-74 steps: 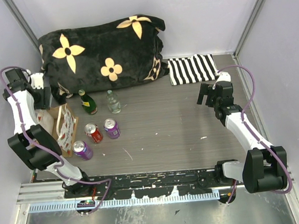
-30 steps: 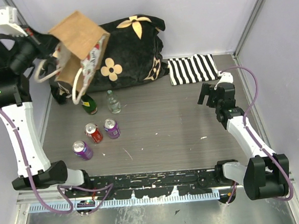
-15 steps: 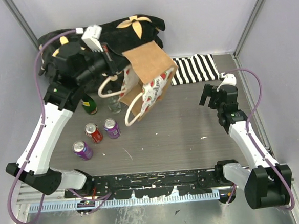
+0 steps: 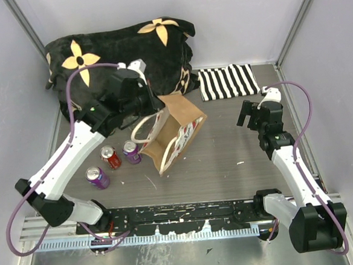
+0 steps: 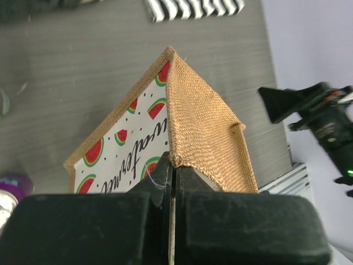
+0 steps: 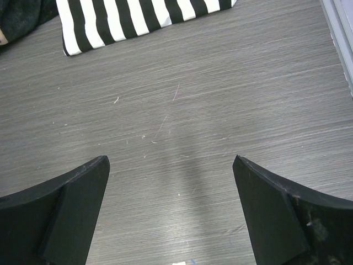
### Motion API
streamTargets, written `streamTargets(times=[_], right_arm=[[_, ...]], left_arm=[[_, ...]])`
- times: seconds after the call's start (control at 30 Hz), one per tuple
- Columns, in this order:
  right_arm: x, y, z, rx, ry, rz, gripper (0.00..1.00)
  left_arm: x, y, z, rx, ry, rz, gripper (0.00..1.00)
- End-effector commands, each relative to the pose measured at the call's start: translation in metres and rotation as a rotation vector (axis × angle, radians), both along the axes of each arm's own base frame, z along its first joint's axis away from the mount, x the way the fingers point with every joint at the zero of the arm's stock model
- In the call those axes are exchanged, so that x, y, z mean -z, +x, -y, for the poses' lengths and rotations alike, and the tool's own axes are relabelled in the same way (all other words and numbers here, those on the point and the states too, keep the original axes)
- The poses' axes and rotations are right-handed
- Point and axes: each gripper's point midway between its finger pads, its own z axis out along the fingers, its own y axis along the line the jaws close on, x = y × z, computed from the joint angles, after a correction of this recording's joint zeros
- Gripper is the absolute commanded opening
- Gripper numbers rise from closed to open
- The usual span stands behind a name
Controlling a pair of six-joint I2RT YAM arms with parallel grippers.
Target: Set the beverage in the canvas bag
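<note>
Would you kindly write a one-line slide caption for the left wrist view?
Left pincer shut on a seam of the canvas bag, with the striped cloth lying beyond it.

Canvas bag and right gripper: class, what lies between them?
Only bare tabletop; the top external view shows nothing between the canvas bag and the right gripper.

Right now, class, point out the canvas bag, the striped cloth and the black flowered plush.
canvas bag [image 4: 184, 111], top view, tan side panel
striped cloth [image 4: 227, 81], top view, its middle
black flowered plush [image 4: 122, 48], top view, black fabric
</note>
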Motion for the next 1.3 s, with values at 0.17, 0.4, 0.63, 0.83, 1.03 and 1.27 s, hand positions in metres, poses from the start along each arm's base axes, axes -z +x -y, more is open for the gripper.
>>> streamTargets(times=[0.17,0.4,0.63,0.83,1.03,1.27], right_arm=[[-0.022,-0.001,0.002,0.011,0.001,0.059,1.0],[-0.014,-0.007,0.0,0.008,0.017,0.048,1.0],[-0.013,-0.01,-0.001,-0.003,0.013,0.038,1.0],[-0.013,-0.013,-0.006,-0.046,0.002,0.032,1.0],[-0.025,-0.015,-0.023,-0.141,0.036,0.029,0.9],[-0.071,-0.01,-0.057,-0.232,0.224,-0.042,0.8]], left_arm=[[0.114,-0.004,0.01,-0.131,0.142,-0.387,0.0],[0.152,0.004,0.004,-0.275,0.221,-0.507,0.0],[0.165,0.013,0.019,-0.256,0.224,-0.51,0.52],[0.138,0.038,0.034,-0.159,0.148,-0.417,0.91],[0.078,0.083,0.021,-0.077,0.085,-0.207,0.89],[0.032,0.065,-0.009,0.132,0.226,-0.017,0.82]])
